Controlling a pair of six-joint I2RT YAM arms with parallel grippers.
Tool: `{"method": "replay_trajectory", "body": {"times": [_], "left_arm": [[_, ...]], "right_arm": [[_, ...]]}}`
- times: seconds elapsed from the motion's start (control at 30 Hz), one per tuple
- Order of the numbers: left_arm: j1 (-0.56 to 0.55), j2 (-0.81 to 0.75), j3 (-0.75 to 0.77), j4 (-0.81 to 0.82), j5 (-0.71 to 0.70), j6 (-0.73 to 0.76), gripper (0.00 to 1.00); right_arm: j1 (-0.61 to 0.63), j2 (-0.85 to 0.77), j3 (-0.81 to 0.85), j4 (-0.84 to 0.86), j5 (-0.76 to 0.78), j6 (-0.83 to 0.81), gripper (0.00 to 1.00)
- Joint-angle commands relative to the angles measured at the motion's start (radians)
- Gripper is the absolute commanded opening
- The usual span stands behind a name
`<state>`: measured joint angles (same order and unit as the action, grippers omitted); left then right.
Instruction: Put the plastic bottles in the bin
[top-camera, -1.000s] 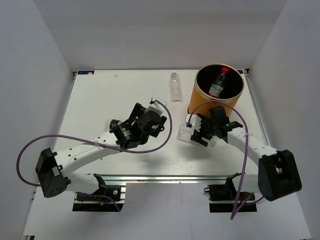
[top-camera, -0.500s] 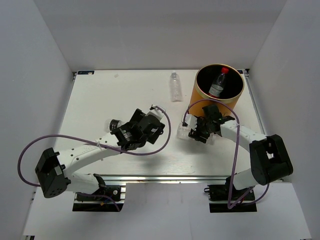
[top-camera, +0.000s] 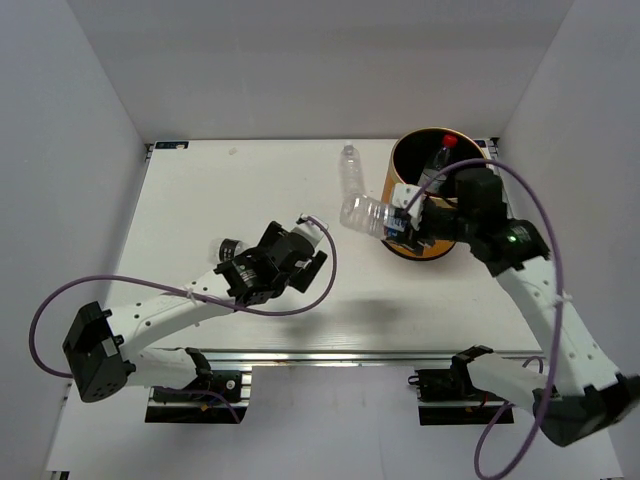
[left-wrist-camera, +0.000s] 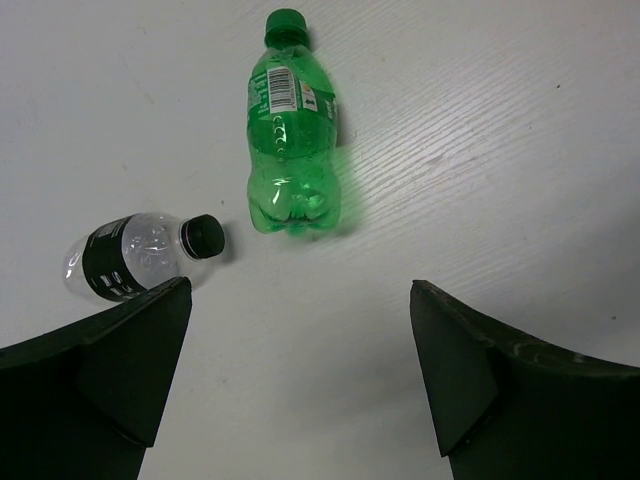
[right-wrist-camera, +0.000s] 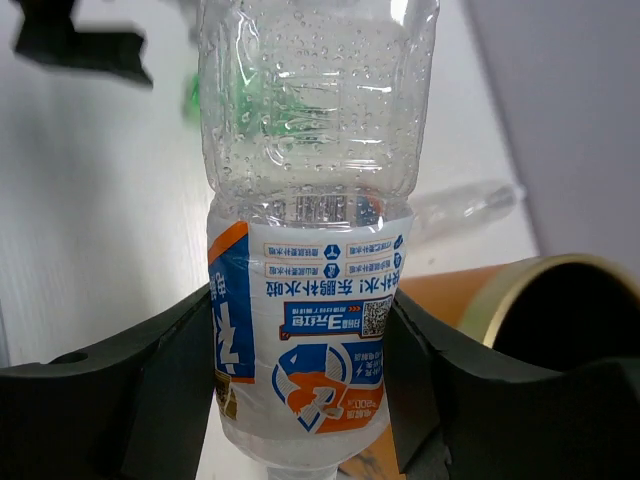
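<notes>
- Just left of centre: left hand (left-wrist-camera: 300, 330) spread wide and empty, low over the table (top-camera: 200, 190), gripping nothing.
- Just beyond its fingers, lying on the table: a clear black-capped bottle (left-wrist-camera: 135, 255) with a dark label, and beside it a green bottle (left-wrist-camera: 292, 130). Both outside the bin, both left to do.
- Further back, near the far edge: a plain clear bottle (top-camera: 350, 172) on its side, just left of the bin.
- Right of centre: right hand (top-camera: 412, 212) clamped on the blue-labelled bottle (right-wrist-camera: 310, 300) at the label end, lifted clear of the table, most of the body sticking out leftward past the rim.
- Right: orange bin (top-camera: 405, 245), with a red-capped bottle (top-camera: 440, 165) already inside.
- Likely trouble: letting go now, with most of the bottle outside the rim, would probably tip it back onto the table.
- Also likely: thin, droplet-beaded plastic slipping or buckling in an end grip.
- Lastly: wrist low over the rim, so a careless sweep might nudge the bin.
</notes>
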<state>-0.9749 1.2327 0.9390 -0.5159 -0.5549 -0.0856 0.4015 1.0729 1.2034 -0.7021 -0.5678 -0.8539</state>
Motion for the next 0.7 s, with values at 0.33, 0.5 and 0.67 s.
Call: {"method": "replay_trajectory", "body": {"times": [0.33,0.5,0.67], "left_arm": [[0.071,0.097,0.053,0.042,-0.016,0.021,1.0],[0.122,0.198,0.118,0.077,0.021,0.073,1.0],[0.165,0.301,0.185,0.088,0.076,0.083,1.0]], "right_arm": [[-0.012,-0.059,0.032,0.56,0.557,0.392,0.16],[-0.041,0.092,0.063,0.601,0.66,0.363,0.26],[-0.09,0.197,0.133,0.521,0.635,0.36,0.71]]}}
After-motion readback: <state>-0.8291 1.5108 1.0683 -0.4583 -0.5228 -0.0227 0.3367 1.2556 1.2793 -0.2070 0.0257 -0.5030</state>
